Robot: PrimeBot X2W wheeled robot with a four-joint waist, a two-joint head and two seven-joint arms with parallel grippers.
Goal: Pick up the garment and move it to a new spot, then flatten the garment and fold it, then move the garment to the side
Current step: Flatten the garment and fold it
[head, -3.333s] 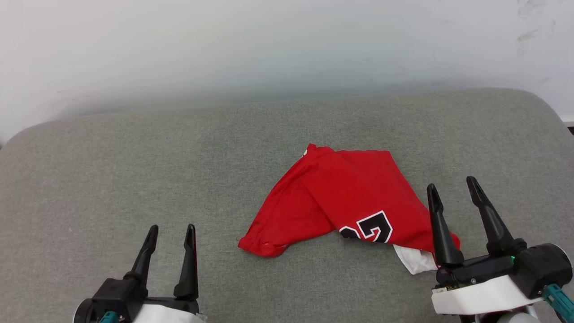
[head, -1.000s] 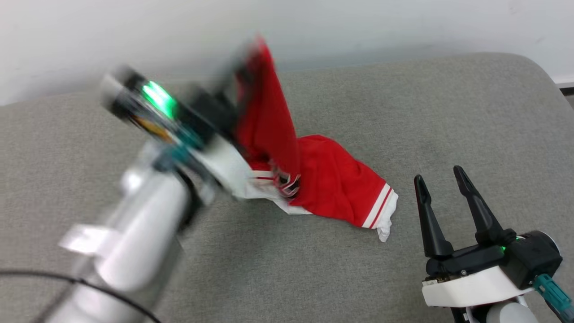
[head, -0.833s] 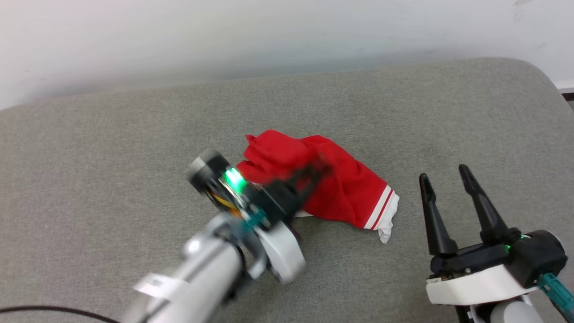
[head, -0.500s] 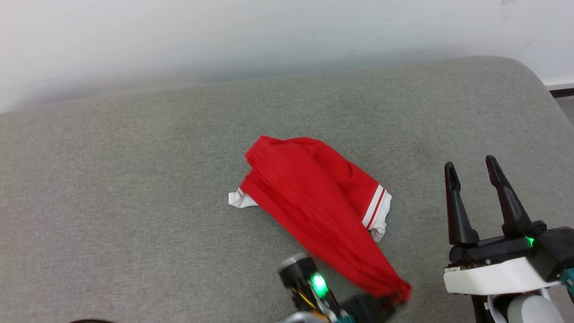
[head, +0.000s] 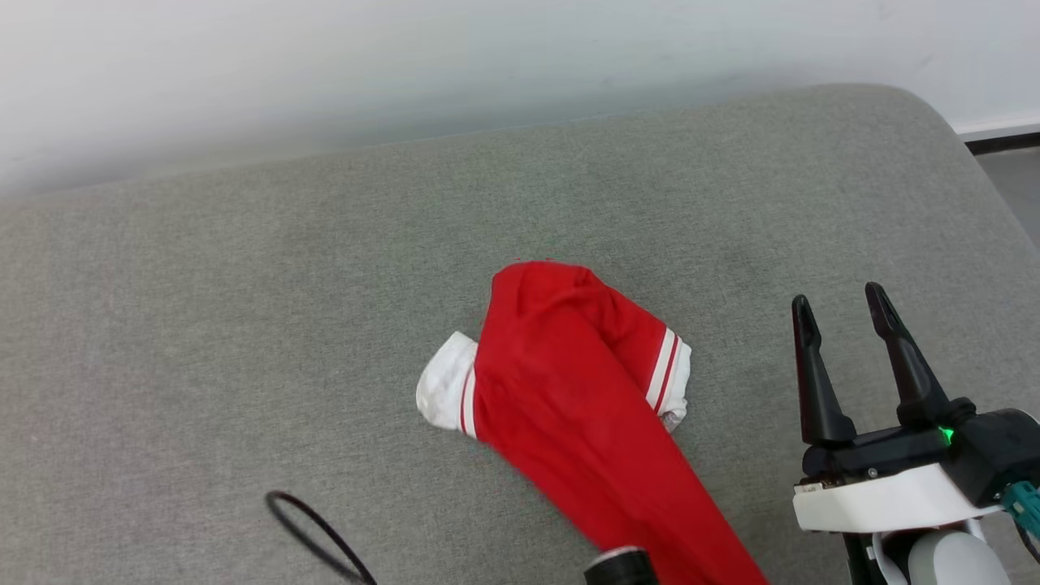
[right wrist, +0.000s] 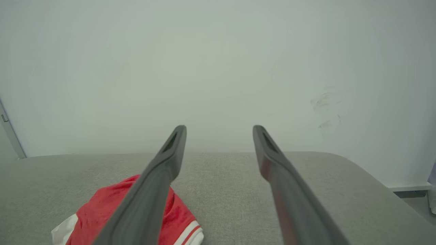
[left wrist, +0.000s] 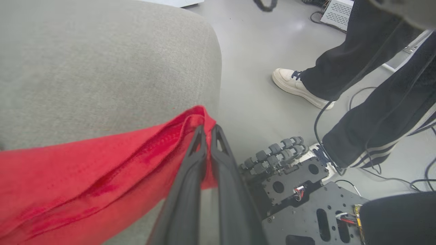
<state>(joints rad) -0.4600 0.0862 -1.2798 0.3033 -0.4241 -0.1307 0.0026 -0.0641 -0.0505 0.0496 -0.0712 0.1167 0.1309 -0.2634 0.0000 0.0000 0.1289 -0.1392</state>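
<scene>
The red garment [head: 569, 390] lies on the grey cushion [head: 244, 284], drawn out in a long strip toward the near edge. One white sleeve [head: 443, 394] sticks out at its left, and a striped white sleeve [head: 673, 378] at its right. My left gripper [left wrist: 206, 131] is shut on the hem of the garment [left wrist: 85, 177], just past the cushion's edge. My right gripper [head: 839, 301] stands open to the right of the garment, apart from it. In the right wrist view the open right gripper [right wrist: 218, 131] points at the wall, with the garment [right wrist: 97, 209] low on the left.
A black cable [head: 317, 536] loops over the cushion at the lower left. The wall [head: 487, 65] runs behind the cushion. In the left wrist view a person's shoe [left wrist: 296, 85] and dark trouser legs stand on the floor beside my dark base [left wrist: 306, 190].
My left gripper took hold of the garment, swung it up at the back left, then pulled its end down to the near edge, stretching it. The right gripper stayed open.
</scene>
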